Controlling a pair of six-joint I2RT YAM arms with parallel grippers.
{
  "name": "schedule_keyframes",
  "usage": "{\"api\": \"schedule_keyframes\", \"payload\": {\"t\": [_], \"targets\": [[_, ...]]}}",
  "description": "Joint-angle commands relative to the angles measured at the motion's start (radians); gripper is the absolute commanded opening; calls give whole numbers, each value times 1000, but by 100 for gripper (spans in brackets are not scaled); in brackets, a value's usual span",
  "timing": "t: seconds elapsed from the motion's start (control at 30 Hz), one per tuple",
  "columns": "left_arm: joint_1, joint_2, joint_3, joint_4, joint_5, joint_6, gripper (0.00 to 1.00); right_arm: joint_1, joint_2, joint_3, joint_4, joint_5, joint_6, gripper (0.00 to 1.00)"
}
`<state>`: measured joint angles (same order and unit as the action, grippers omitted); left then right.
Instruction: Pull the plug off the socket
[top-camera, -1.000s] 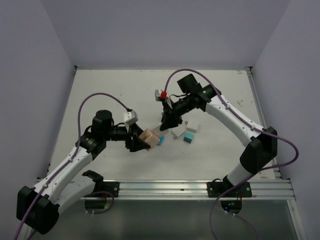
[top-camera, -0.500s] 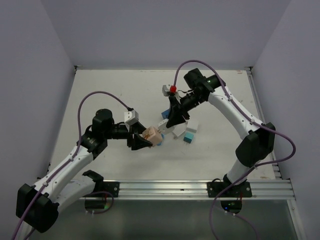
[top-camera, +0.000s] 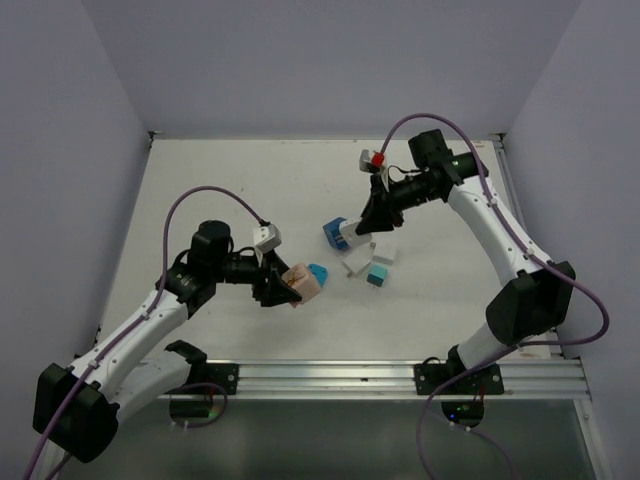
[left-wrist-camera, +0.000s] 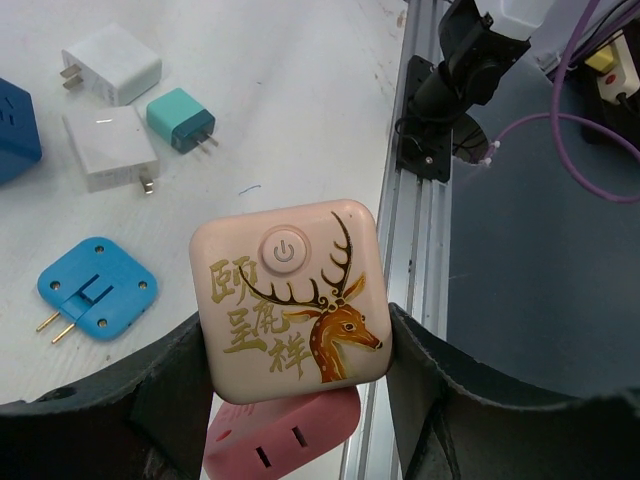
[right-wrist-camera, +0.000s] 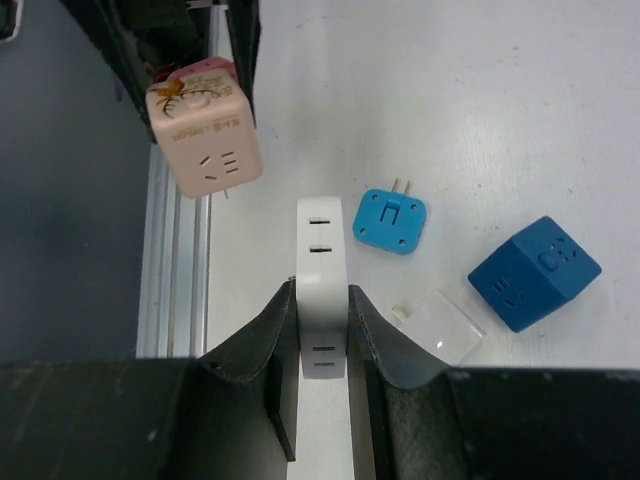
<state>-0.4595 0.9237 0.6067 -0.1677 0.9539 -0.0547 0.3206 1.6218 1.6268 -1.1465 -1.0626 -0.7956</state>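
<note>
My left gripper (top-camera: 288, 290) is shut on a beige-pink cube socket (top-camera: 304, 282) with a gold deer picture, held above the table; the left wrist view shows it between my left gripper (left-wrist-camera: 295, 322), with a pink slotted part (left-wrist-camera: 285, 440) under it. A blue square plug (top-camera: 317, 272) lies on the table beside the cube, apart from it, prongs showing (left-wrist-camera: 97, 288). My right gripper (top-camera: 364, 226) is shut on a flat white slotted adapter (right-wrist-camera: 322, 270) and holds it raised, well right of the cube; it shows between my right gripper (right-wrist-camera: 322, 295).
A dark blue cube socket (top-camera: 335, 233) sits below the right gripper. Two white chargers (top-camera: 384, 250) (top-camera: 355, 265) and a teal plug (top-camera: 377, 276) lie right of centre. The aluminium rail (top-camera: 330, 375) runs along the near edge. Walls enclose the table.
My right gripper has pulled back to the right and away from the left gripper with the white adapter. The blue plug now lies on the table. My left gripper has shifted the cube slightly.
</note>
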Motion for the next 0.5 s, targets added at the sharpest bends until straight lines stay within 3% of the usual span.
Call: {"api": "schedule_keyframes", "payload": {"t": [0.0, 0.03, 0.1, 0.33, 0.47], "targets": [[2, -9, 13, 5, -24, 26, 0, -3, -82, -118, 343, 107, 279, 0], [2, -9, 16, 2, -47, 26, 0, -5, -95, -199, 417, 190, 421, 0], [2, -13, 18, -1, -69, 18, 0, -8, -125, -260, 551, 242, 552, 0], [13, -31, 21, -6, -257, -26, 0, 6, -184, -548, 875, 253, 889, 0], [50, -52, 18, -12, -365, -66, 0, 87, -182, -656, 997, 380, 999, 0]]}}
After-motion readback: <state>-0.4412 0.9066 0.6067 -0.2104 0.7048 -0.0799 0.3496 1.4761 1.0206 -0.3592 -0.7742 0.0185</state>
